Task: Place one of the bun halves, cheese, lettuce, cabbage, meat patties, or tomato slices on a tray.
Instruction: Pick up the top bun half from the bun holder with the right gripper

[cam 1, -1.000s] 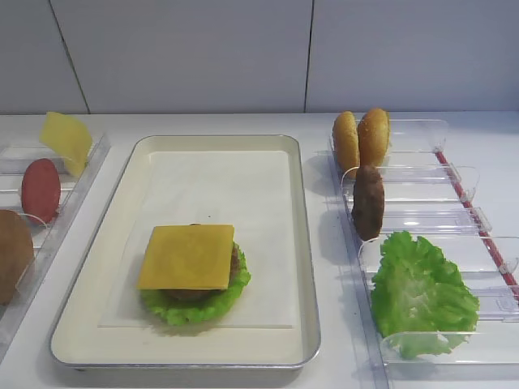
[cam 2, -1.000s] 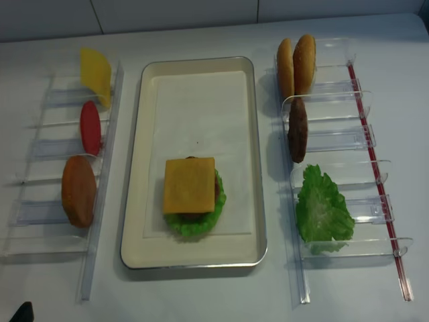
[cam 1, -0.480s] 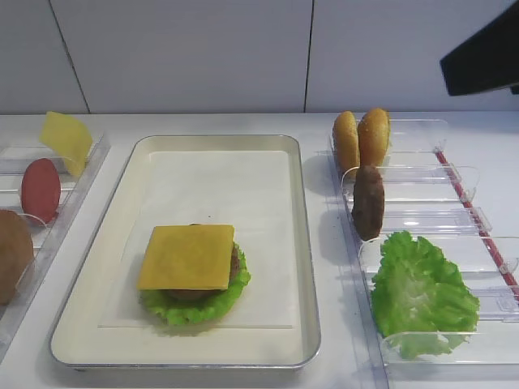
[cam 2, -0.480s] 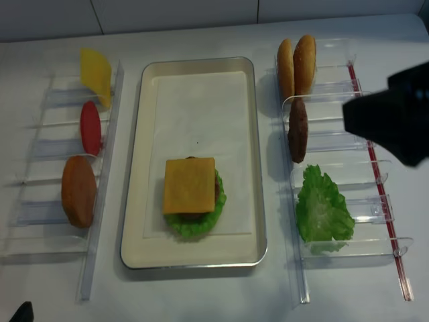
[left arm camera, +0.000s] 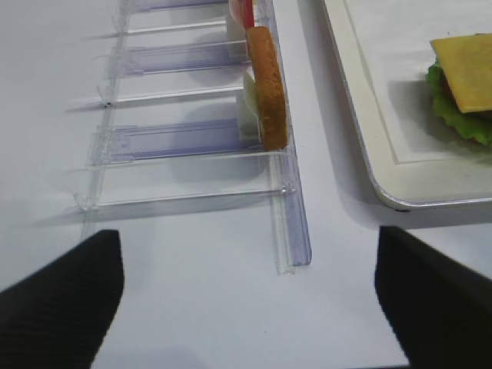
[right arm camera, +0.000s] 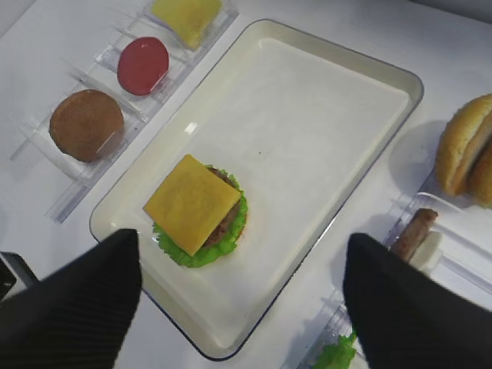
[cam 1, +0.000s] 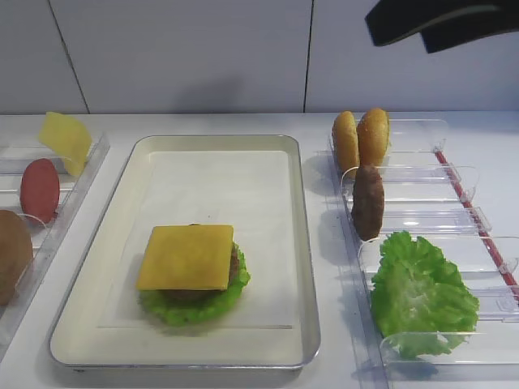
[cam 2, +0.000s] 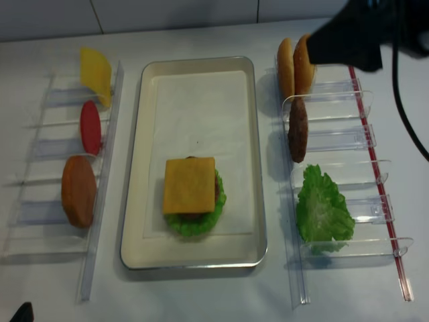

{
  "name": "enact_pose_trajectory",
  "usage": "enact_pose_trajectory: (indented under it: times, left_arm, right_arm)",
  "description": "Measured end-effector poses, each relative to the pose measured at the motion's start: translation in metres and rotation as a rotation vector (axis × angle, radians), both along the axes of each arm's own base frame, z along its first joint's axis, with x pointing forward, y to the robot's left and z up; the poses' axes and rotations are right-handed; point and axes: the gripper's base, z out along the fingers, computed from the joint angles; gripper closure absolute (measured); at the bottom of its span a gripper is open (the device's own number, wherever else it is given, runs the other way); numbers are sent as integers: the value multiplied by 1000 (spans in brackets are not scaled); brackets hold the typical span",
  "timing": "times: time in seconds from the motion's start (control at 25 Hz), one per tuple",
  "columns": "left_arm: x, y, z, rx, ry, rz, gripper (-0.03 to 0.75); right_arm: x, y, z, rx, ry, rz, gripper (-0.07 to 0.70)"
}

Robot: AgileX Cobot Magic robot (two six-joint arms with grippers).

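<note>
From the high front view, the cream tray [cam 1: 302, 243] lies in the middle of the white table. On its near half sits a stack: a square cheese slice [cam 1: 187, 257] on top of a dark patty, over frilly lettuce [cam 1: 190, 306]. To the right, clear bins [cam 1: 422, 174] hold two bun halves [cam 1: 362, 138] standing on edge at the far end, a meat patty [cam 1: 368, 202] upright nearer, and a loose lettuce leaf [cam 1: 420, 293] nearest. On the left another bin row carries a cheese square [cam 1: 66, 141], a tomato slice [cam 1: 40, 189] and a brown patty. The right arm [cam 1: 442, 20] shows as a dark shape at the top right, high above the buns.

The right wrist camera looks down past its two dark fingers [right arm camera: 73, 304], which stand wide apart with nothing between them; the right gripper [right arm camera: 242, 307] hangs over the far part of the right bins, the stack visible between the fingers.

In the left wrist view the left gripper [left arm camera: 250, 296] also has its fingers spread wide and empty, above bare table near the left bins, where the brown patty stands on edge.

The overhead view shows the right arm covering part of the far-right buns; the tray with its stack is well apart from it.
</note>
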Motion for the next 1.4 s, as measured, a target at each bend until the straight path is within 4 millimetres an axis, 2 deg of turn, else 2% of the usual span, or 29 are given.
enact_pose_trajectory:
  times: [0.2, 0.4, 0.6, 0.8, 1.04, 1.4]
  left_arm:
    - [0, 0, 0, 0, 0, 0, 82]
    - [0, 0, 0, 0, 0, 0, 82]
    - [0, 0, 0, 0, 0, 0, 82]
    - [0, 0, 0, 0, 0, 0, 82]
    - [0, 0, 0, 0, 0, 0, 82]
    - [0, 0, 0, 0, 0, 0, 82]
  right_arm:
    - [18, 33, -11, -79, 7, 110, 121]
    - [47, 59, -27, -215, 40, 48, 127]
    - [85, 60, -36, -320, 95, -162, 127]
    - [115, 65, -54, -388, 143, -237, 128]
    - [136, 71, -82, -383, 221, -327, 128]
    - [160, 75, -114, -412, 210, -399, 129]
